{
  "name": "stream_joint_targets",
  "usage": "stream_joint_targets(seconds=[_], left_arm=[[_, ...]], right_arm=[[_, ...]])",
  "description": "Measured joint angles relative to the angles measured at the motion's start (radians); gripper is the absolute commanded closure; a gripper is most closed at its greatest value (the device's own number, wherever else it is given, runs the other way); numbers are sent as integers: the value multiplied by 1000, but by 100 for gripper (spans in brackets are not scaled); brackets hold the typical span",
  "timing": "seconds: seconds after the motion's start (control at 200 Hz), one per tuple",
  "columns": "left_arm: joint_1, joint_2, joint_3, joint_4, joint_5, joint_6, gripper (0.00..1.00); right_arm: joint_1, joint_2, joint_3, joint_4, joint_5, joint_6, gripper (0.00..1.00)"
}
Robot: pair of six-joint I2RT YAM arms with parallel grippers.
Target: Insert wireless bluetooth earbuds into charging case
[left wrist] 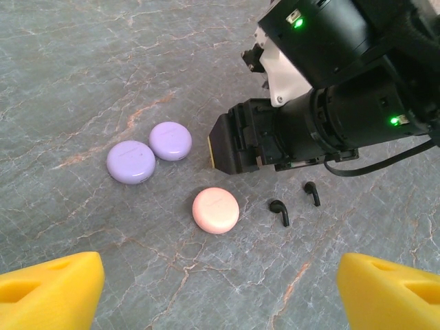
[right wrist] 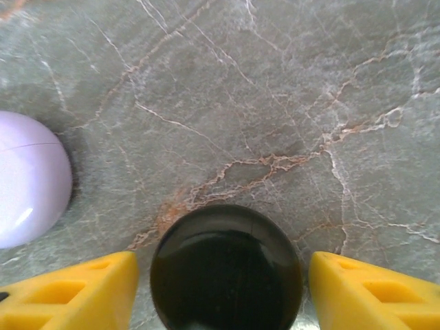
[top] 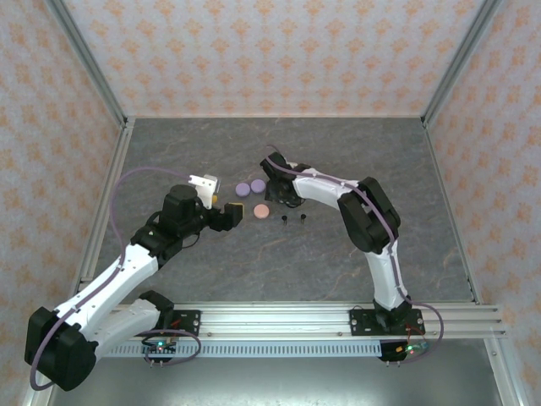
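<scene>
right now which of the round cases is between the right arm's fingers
The black case, framed by the yellow fingers with a slim gap on each side. The lilac case lies outside them, to one side.

The glossy black round case (right wrist: 227, 268) runs off the bottom edge of the right wrist view, its near rim unseen. The lilac round case (right wrist: 27, 179) is cut by the left edge. The right gripper (right wrist: 223, 295) has its yellow fingertips (right wrist: 75, 292) cropped below. The right arm's black wrist housing (left wrist: 275, 137), just behind the pale pink round case (left wrist: 216, 210), hides the grey marble table (left wrist: 69, 69) beneath it. From above, two black earbuds (top: 284, 222) right of the pink case are specks, their stems unreadable.
</scene>
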Motion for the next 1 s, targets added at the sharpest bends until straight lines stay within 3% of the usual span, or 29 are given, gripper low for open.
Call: stream_joint_targets(seconds=[0.34, 0.571, 0.726, 1.001], left_arm=[[0, 0, 0, 0, 0, 0, 13], [0, 0, 0, -4, 2, 0, 13], [0, -8, 0, -20, 12, -3, 13], [0, -14, 46, -31, 129, -3, 17]], right_arm=[[2, 13, 23, -19, 14, -15, 53], [2, -49, -69, 39, 18, -96, 54], [2, -249, -245, 122, -16, -233, 54], [2, -759, -524, 314, -215, -573, 55]])
